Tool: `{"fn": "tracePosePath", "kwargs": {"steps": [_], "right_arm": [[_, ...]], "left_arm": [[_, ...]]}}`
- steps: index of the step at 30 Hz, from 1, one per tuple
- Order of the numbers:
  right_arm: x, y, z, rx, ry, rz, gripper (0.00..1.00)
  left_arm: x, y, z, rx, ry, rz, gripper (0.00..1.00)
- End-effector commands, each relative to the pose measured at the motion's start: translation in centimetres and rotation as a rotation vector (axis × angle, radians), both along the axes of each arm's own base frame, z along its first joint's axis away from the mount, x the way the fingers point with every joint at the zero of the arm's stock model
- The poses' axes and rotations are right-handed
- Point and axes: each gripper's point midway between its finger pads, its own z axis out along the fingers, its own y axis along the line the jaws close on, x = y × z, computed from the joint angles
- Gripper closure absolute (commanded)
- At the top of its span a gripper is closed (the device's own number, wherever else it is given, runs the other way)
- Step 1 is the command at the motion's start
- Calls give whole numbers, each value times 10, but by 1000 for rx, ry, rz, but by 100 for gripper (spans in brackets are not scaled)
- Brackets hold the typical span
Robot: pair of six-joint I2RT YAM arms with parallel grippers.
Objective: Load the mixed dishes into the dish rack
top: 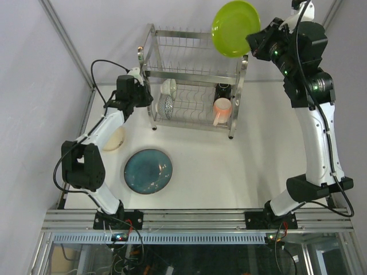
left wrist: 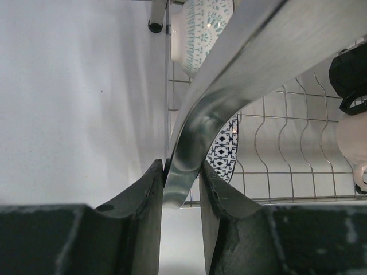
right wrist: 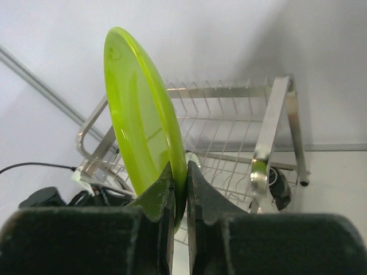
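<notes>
Right end effector: clamped on the lower rim of the lime-green plate, which is held on edge, raised above the right end of the dish rack. The edge-on hold is judged to suit the upper-tier slots.

Left end effector: closed tight on a steel frame member at the rack's left front corner, judged to be steadying it against a knock.

Lower tier holds the patterned bowl and pink mug.

2 plates lie flat on the bench, not yet loaded: the blue-grey plate and the cream plate, partly under the left arm.
</notes>
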Motion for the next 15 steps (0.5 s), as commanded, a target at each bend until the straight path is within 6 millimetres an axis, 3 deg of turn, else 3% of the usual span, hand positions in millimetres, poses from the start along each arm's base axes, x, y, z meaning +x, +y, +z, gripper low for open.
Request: {"fn": "tracePosePath", "kwargs": {"steps": [1,15], "right_arm": [[5,-16,23,-42,-78,-98,100],[41,-34,-5,-258,-9,-388,100]], "left_arm": [[0,-13,33,-32,-81,-2,79],[-37,-40,31,-36,-57,-18,81]]}}
